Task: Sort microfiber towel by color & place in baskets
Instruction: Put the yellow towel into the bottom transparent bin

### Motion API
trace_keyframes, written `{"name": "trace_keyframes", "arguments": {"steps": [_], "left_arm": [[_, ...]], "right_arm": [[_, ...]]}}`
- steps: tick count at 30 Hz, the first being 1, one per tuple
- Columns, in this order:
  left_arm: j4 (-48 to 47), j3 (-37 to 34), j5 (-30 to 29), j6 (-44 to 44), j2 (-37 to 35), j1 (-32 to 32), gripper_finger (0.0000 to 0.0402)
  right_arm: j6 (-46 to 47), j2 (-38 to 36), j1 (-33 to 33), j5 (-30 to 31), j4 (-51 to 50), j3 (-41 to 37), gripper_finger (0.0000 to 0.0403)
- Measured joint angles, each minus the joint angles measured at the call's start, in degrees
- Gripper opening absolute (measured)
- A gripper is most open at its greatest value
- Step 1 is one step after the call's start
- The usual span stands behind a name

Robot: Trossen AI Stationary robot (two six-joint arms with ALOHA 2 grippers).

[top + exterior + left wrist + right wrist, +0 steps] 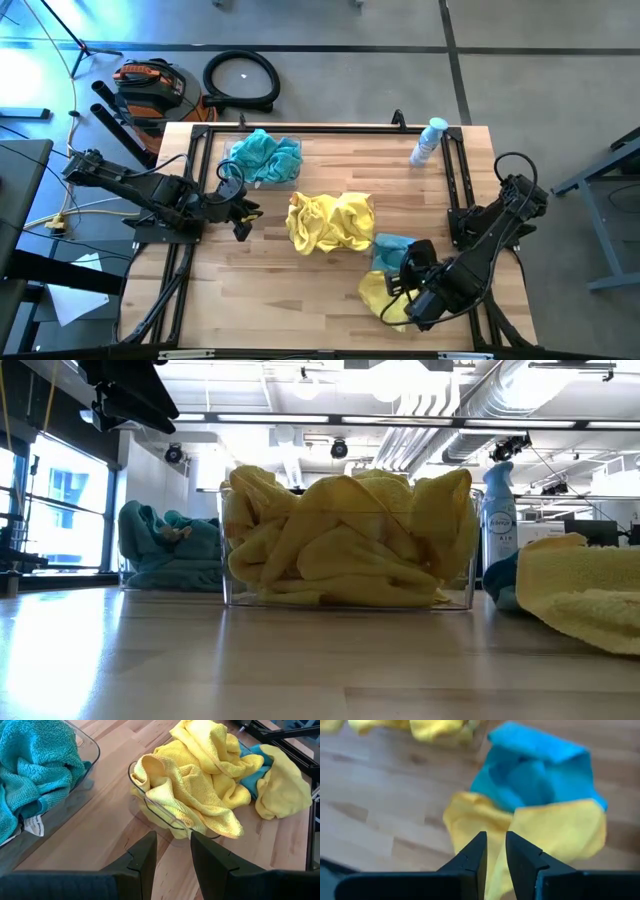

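2 baskets point(292, 168) sit filled, 1 teal and 1 yellow; 2 towels point(388, 268) lie loose; both jaws slightly parted, empty.

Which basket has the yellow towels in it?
The basket in the middle of the table, heaped with yellow towels. The other basket, nearer the far edge by the left gripper, holds teal towels.

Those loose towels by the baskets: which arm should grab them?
Right. Its gripper hovers over the loose yellow towel and teal towel; the left gripper is far off.
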Motion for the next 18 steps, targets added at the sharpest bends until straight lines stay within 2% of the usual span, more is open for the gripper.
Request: {"name": "trace_keyframes", "arguments": {"steps": [6, 14, 18], "left_arm": [[0.0, 0.0, 0.0, -0.04, 0.0, 0.01, 0.011], [-0.07, -0.02, 0.02, -0.02, 0.0, 0.0, 0.011], [-0.07, -0.02, 0.02, -0.02, 0.01, 0.0, 0.011]], "right_arm": [[1.54, 3.61, 0.0, -7.83, 4.35, 0.0, 0.0072], [2.98, 12.9, 0.0, -17.05, 6.44, -0.02, 0.0109], [1.89, 17.05, 0.28, -18.06, 10.09, -0.02, 0.0119]]}}
